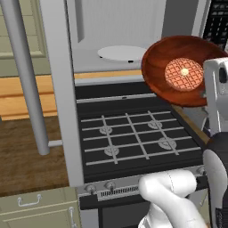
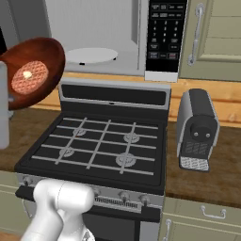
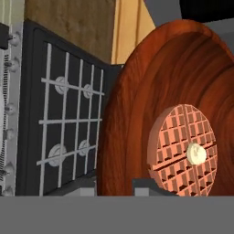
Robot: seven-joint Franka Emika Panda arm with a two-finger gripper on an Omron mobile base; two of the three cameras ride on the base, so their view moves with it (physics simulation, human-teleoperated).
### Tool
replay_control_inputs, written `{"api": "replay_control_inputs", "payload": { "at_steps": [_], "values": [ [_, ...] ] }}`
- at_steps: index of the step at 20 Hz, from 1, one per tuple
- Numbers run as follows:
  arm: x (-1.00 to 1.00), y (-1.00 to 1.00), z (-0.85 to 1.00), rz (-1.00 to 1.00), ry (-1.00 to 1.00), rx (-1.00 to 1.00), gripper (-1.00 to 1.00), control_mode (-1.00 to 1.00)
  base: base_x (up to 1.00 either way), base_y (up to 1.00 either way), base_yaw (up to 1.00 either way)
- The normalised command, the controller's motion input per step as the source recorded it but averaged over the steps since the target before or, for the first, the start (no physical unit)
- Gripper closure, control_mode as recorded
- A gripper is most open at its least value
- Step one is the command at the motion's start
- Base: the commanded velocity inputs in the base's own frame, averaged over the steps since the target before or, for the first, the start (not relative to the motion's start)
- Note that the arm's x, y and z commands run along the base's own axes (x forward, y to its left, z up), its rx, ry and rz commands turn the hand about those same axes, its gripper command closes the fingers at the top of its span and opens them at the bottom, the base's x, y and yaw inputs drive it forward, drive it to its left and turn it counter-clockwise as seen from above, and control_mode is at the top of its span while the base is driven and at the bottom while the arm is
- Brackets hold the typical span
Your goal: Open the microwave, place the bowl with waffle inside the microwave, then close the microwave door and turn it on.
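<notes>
The gripper [image 3: 151,185] is clamped on the rim of the bowl [image 3: 137,119]; in the hand view one dark fingertip [image 3: 148,186] sits against the near edge of the bowl, at the bottom of that view. The bowl, glossy reddish-brown, is held in the air, tilted, with its hollow facing the base cameras. The waffle [image 1: 183,74] lies inside it, against the bottom of the bowl, its yellowish centre showing.

In the left base view the bowl [image 1: 167,58] hangs above the right rear part of the stove [image 1: 133,138], just in front of the open cavity of the microwave [image 1: 116,31], level with its lower edge. The white turntable [image 1: 121,52] lies inside the cavity, to the left of the bowl. The microwave door [image 1: 60,89] stands swung open at the left, with its grey bar handle [image 1: 26,80] beside it.

In the right base view the bowl [image 2: 40,59] is at the left, and the keypad panel [image 2: 165,35] and a grey coffee machine [image 2: 197,129] stand well apart from it at the right.
</notes>
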Motion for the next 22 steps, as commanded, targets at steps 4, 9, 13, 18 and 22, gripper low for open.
{"api": "replay_control_inputs", "payload": {
  "at_steps": [4,9,13,18,22],
  "values": [
    [0.27,0.09,0.83,0.02,0.14,-0.18,1.0,-1.0,0.0,0.0,0.0],
    [0.98,-0.25,0.06,0.0,0.03,0.21,1.0,-1.0,0.0,0.0,0.0],
    [0.86,0.03,-0.28,0.0,0.03,0.04,1.0,-1.0,0.0,0.0,0.0],
    [0.56,0.28,-0.4,0.0,-0.01,0.01,1.0,-1.0,0.0,0.0,0.0],
    [0.6,0.09,-0.22,0.0,-0.04,0.15,1.0,-1.0,0.0,0.0,0.0]
  ]
}}
